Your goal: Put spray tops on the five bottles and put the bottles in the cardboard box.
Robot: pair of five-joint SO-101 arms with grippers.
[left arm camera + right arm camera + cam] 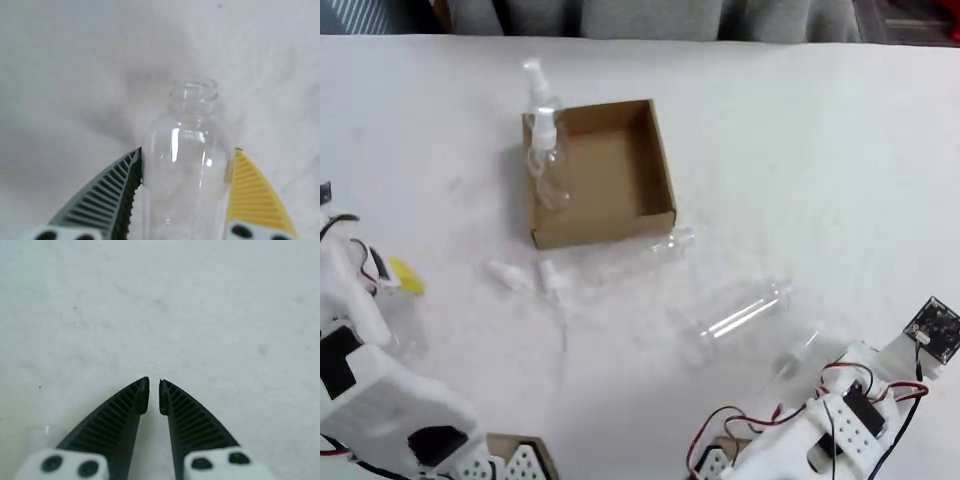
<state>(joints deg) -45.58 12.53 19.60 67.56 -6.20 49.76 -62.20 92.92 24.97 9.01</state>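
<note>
Well apart from the box [661, 160], the left claw [187, 151] pinches an uncapped bottle [193, 97], seemingly steadying it for a top.

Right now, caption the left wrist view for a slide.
Left end effector holds a clear bottle without its top.

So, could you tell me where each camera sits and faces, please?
High view: above the table, looking down at the box; both arms show.
Left wrist view: on the left arm, facing its claw, shut on a bottle.
Right wrist view: on the right arm, facing its shut claw and table.
All share the table.
</note>
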